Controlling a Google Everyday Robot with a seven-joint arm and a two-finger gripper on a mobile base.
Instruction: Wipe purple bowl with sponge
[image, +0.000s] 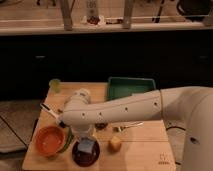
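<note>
The purple bowl (85, 154) stands near the front edge of the wooden table, to the right of the orange bowl. The pale blue-grey block over it is part of my gripper. My white arm reaches in from the right and bends downward above the bowl. My gripper (84, 135) hangs above the bowl, partly hidden under the arm. I cannot tell whether it touches the sponge.
An orange bowl (49, 140) stands left of the purple bowl. A yellowish tan lump (115, 144) lies to its right. A green tray (131, 87), a white cup (83, 94) and a green cup (55, 85) stand further back. A light utensil (51, 113) lies at the left.
</note>
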